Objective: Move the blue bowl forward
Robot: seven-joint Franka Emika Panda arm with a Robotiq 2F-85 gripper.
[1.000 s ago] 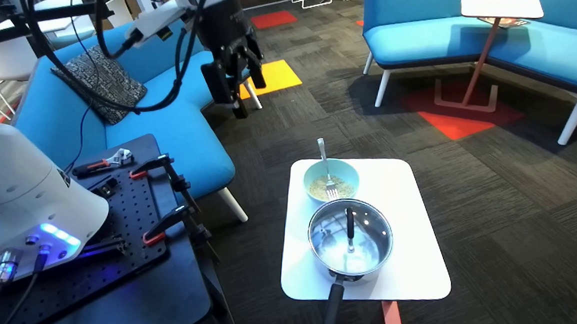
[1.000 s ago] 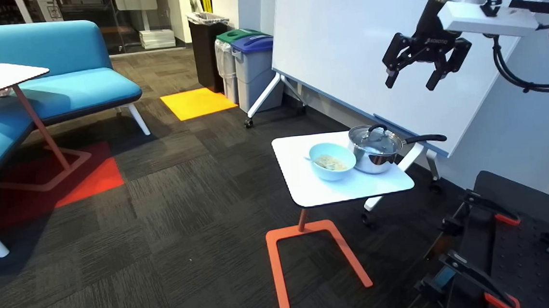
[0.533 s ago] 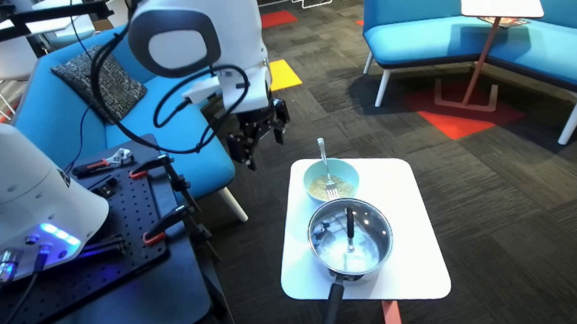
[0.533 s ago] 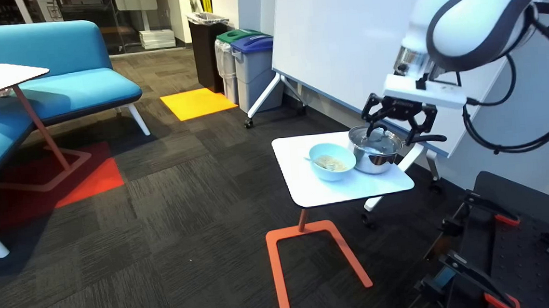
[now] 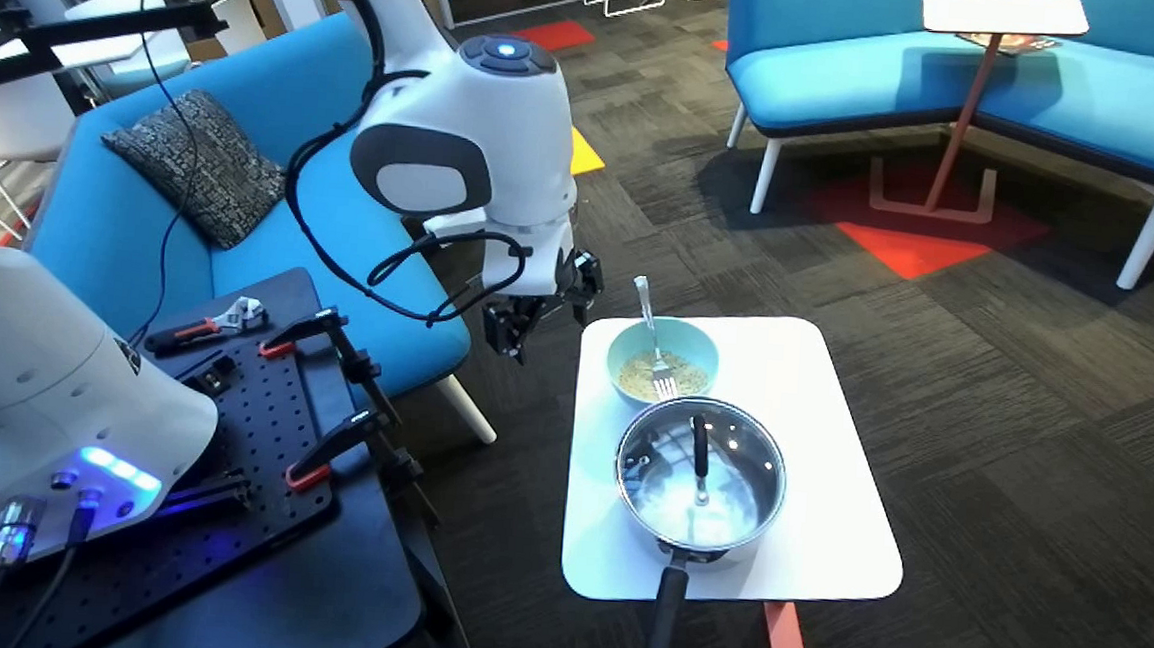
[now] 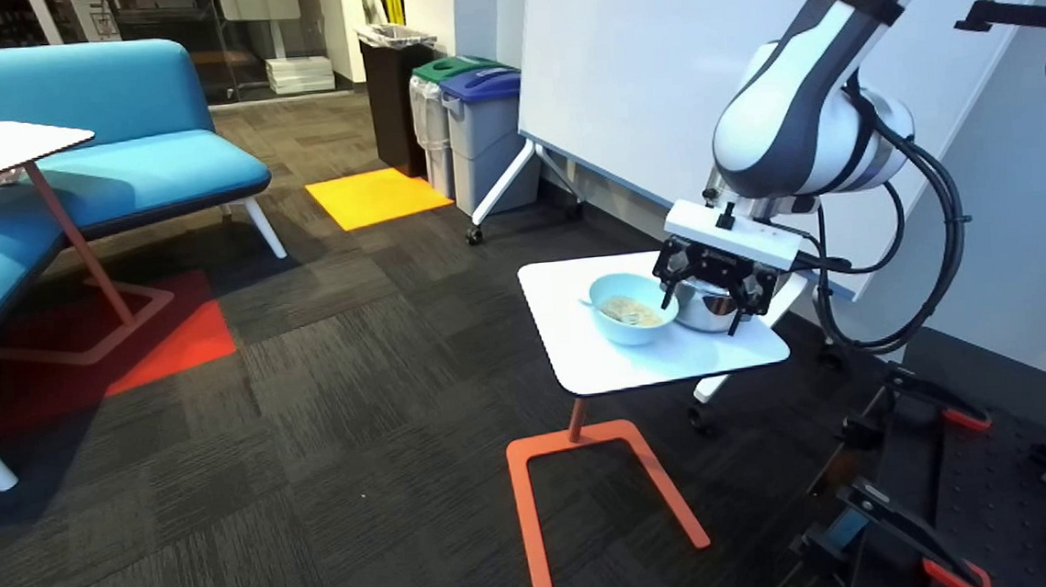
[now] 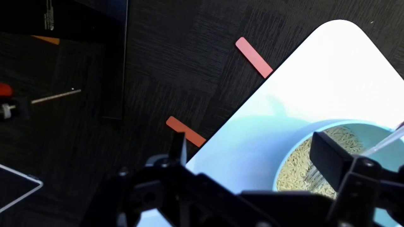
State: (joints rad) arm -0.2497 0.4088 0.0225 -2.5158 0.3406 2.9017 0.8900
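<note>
The blue bowl [image 5: 693, 343] is pale blue-green, holds rice-like grains and has a fork [image 5: 645, 300] sticking out. It stands upright on a small white table [image 5: 818, 479] in both exterior views [image 6: 622, 329]. My gripper [image 5: 551, 335] is open and empty, beside the table's edge near the bowl. In an exterior view the gripper [image 6: 701, 316] shows in front of the pot, right of the bowl. In the wrist view my gripper [image 7: 249, 149] has one finger overlapping the bowl's inside [image 7: 391, 159] and the other past the table edge. I cannot tell whether any finger touches the bowl.
A silver pot [image 5: 685, 521] with a glass lid and dark handle stands close beside the bowl. A black bench [image 5: 342, 570] with clamps carries the robot base. A blue sofa [image 5: 389, 292] stands behind the arm, and a whiteboard [image 6: 646, 73] stands beyond the table.
My arm and gripper have come down and moved toward the table and bowl. The gripper stays open. The bowl, fork and pot have not moved.
</note>
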